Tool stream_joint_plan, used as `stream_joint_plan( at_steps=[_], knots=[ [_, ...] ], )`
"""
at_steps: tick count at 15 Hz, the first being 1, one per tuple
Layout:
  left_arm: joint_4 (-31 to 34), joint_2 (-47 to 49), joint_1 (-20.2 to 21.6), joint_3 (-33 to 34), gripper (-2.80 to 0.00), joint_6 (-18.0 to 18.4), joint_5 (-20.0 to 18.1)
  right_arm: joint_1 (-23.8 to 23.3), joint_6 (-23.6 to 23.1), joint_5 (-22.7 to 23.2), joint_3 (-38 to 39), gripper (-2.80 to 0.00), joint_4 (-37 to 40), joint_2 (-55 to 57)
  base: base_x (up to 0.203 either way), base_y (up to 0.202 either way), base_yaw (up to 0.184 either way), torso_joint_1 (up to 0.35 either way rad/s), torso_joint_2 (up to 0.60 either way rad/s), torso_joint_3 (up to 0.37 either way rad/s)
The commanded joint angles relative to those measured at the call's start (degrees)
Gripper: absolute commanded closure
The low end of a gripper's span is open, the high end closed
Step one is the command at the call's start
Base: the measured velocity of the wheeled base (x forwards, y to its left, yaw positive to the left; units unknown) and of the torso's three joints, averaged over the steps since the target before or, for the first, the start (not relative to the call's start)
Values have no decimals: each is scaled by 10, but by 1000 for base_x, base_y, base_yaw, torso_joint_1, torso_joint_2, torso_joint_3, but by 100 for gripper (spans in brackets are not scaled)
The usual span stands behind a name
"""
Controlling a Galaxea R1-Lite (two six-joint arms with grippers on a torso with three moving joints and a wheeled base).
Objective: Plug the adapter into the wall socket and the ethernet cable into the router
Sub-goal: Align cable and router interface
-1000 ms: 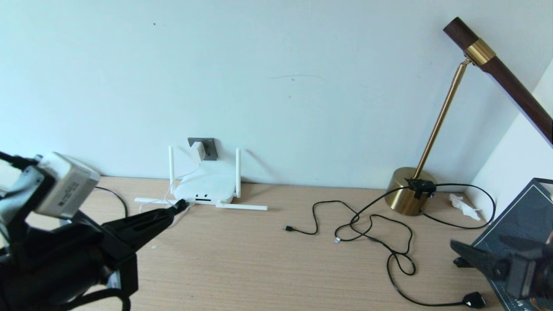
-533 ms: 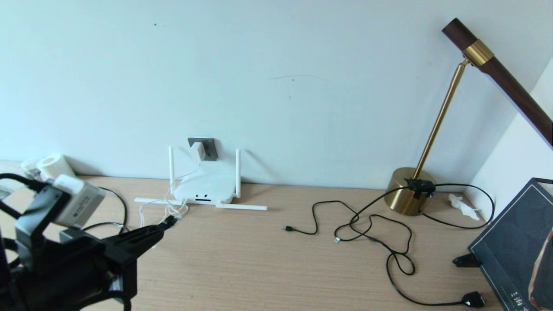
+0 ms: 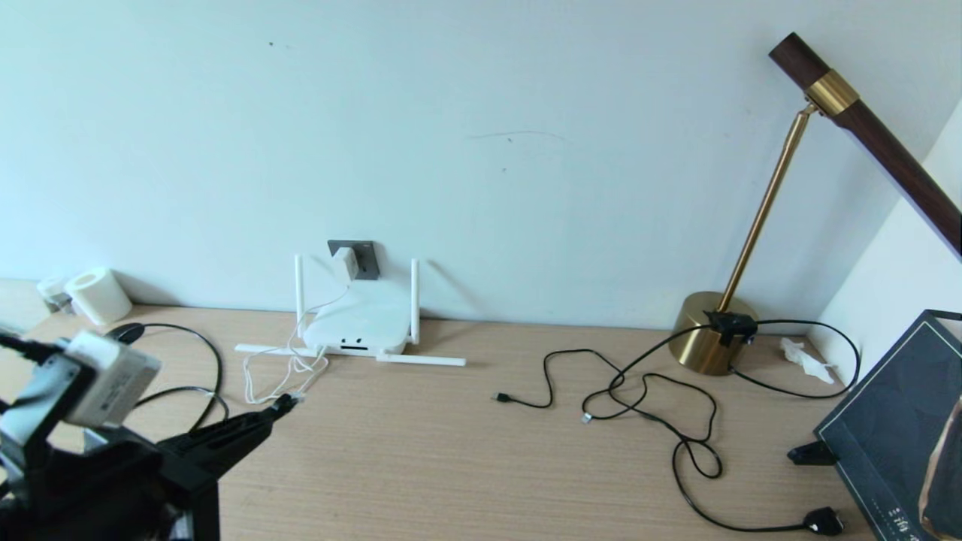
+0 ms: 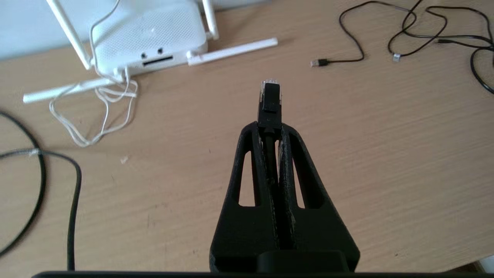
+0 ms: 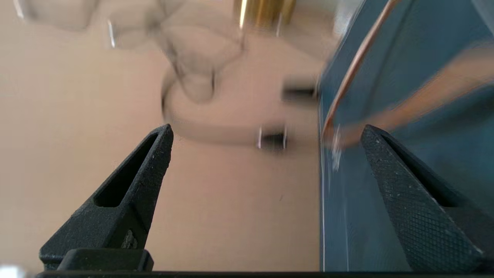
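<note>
The white router lies flat against the wall, its dark ports facing me. Just above it the white adapter sits in the grey wall socket, and its thin cord lies in loops on the desk. My left gripper hovers over the desk in front of the router and a little to its left. It is shut on the ethernet cable's black plug, which sticks out past the fingertips. The black ethernet cable loops at the far left. My right gripper is open and empty, outside the head view.
A brass lamp base stands at the back right with thin black cables spread in front of it. A dark book lies at the right edge, a paper roll at the back left, a crumpled tissue by the lamp.
My left gripper has drawn back from the router's ports toward me and lower, the plug still in it. The right gripper has left the head view.
</note>
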Motion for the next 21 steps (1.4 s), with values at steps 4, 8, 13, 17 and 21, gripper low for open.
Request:
stream_joint_plan(
  at_steps=[4,8,13,17,21],
  knots=[
    [-4,86,-2,-35,0,14,-2,-108,-63,8,-10,-280,55,4,0,0,0,0,0,0],
    [-8,99,-1,-51,0,18,2,-193,-85,37,-6,-280,50,-2,0,0,0,0,0,0],
    [-49,207,3,-73,0,-22,19,-193,-102,71,6,-280,36,-2,0,0,0,0,0,0],
    [-156,295,30,-126,0,-59,78,-193,-100,130,37,-280,-53,-2,0,0,0,0,0,0],
    [-159,304,74,-136,0,-31,119,-192,-94,134,38,-280,-58,-2,0,0,0,0,0,0]
  ],
)
